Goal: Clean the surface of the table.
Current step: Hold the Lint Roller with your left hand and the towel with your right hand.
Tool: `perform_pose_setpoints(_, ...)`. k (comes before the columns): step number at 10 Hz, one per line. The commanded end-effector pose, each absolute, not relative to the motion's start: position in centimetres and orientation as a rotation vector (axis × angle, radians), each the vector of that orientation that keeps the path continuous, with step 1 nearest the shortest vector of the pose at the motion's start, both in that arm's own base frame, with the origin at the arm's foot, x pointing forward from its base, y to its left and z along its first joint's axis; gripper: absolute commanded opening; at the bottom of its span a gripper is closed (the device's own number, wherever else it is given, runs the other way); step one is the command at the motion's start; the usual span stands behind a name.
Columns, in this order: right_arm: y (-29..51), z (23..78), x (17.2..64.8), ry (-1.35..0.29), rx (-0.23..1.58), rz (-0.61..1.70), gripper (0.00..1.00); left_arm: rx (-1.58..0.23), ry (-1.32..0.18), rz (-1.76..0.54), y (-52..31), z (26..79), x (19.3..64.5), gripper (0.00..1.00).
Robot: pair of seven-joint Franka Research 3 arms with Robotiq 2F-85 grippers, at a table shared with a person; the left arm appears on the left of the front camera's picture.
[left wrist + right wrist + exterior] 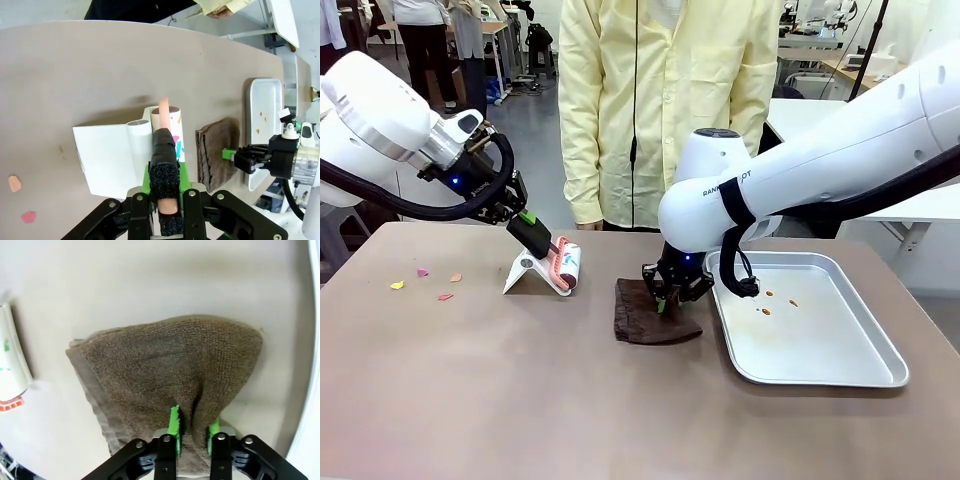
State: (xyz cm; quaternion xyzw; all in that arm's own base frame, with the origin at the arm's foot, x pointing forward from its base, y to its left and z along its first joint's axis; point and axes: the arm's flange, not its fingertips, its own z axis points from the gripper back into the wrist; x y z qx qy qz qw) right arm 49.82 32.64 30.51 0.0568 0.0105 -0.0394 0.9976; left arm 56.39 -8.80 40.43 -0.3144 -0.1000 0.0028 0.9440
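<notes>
The table has a greyish-brown top. My left gripper is shut on the black-wrapped handle of a lint roller, which rests tilted on a white stand. In the left wrist view my left gripper clamps that handle, with the lint roller and white stand just ahead. My right gripper points down onto a folded brown cloth. In the right wrist view my right gripper is shut on a raised fold of the brown cloth.
Small coloured scraps lie on the table's left part, also seen as scraps from the left wrist. A silver tray with a few crumbs sits right of the cloth. A person in a yellow coat stands at the far edge.
</notes>
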Motion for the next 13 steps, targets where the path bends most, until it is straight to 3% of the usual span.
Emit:
perform_pose_setpoints(1,32.0,29.6,49.3,0.044,0.145,-0.087,0.00,-0.662,-0.214,-0.025,-9.0,39.9,56.6,0.00)
perform_pose_setpoints(5,30.5,29.9,48.9,0.041,0.230,-0.144,0.00,-0.698,-0.231,-0.035,-9.0,40.3,55.7,0.00)
perform_pose_setpoints(11,21.6,35.7,42.5,0.035,0.987,-0.155,0.00,-0.992,-0.224,-0.174,-7.2,45.8,50.0,0.00)
perform_pose_setpoints(13,18.9,36.5,40.4,-0.022,1.048,-0.081,0.00,-0.926,-0.253,-0.116,-4.2,46.6,48.7,0.00)
